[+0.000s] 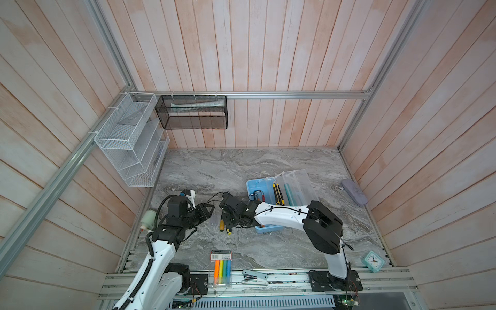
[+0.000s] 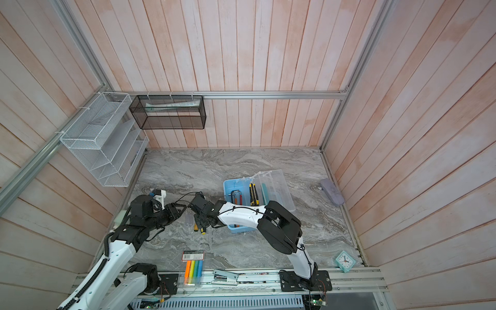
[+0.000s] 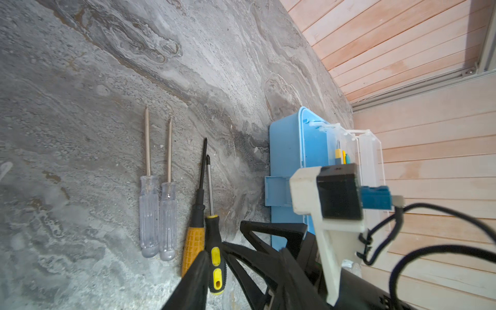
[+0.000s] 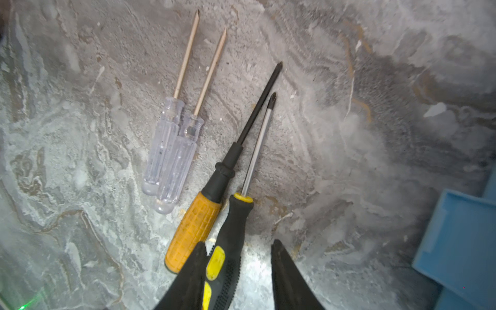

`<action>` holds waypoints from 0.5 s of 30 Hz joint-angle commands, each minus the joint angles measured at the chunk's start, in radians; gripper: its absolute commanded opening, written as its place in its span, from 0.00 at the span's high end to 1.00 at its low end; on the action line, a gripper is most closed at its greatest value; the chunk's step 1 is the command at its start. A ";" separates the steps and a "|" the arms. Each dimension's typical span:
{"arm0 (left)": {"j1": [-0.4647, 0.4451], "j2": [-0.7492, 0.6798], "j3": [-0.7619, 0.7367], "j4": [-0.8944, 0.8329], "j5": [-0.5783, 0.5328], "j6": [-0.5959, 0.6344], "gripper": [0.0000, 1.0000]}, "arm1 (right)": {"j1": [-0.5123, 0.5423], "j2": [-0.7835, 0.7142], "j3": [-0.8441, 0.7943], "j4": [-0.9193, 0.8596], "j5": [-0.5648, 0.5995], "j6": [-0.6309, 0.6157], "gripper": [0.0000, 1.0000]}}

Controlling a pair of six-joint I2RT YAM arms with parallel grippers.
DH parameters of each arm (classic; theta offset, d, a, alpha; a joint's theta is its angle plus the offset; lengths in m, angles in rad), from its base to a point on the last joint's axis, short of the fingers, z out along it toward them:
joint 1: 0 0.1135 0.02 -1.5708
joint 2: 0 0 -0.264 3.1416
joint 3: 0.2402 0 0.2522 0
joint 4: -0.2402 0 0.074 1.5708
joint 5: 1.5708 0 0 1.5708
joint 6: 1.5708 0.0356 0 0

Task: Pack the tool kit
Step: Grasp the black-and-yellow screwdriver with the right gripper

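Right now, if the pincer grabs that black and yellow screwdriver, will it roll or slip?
Probably little slip: the black-and-yellow screwdriver has a ribbed, rubbery-looking handle. Its metal shaft looks stiff. Pushed sideways, its roundish handle may roll against the orange screwdriver beside it.

Tabletop (image 1: 241,166) is grey marble w/ paler & brownish veins, walls (image 1: 268,53) are whitewashed pinkish planks, tool kit (image 3: 287,150) is lt blue w/ a clear lid (image 1: 298,185), utility knife (image 1: 278,194) yellow & black. The two clear-handled screwdrivers (image 4: 163,150) have tan shafts, the orange-handled screwdriver (image 4: 193,230) has a grid texture w/ black collar & shaft, the black-handled screwdriver (image 4: 233,228) has yellow inserts, silver shaft, dark tip. Marker pack (image 1: 222,271) shows orange, yellow, green & blue under a red-&-white label; clock (image 1: 373,261) is mint w/ white face, case (image 1: 354,192) grey-lilac, wall rack (image 1: 128,139) white mesh, basket (image 1: 193,112) black mesh.
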 commanded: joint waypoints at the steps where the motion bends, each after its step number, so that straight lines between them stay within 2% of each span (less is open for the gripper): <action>1: 0.005 -0.018 -0.010 -0.015 -0.051 0.033 0.55 | -0.001 0.043 0.010 -0.024 -0.047 -0.037 0.60; 15: 0.005 0.020 -0.012 0.006 -0.042 0.053 0.55 | -0.001 0.161 0.102 -0.098 -0.052 -0.031 0.61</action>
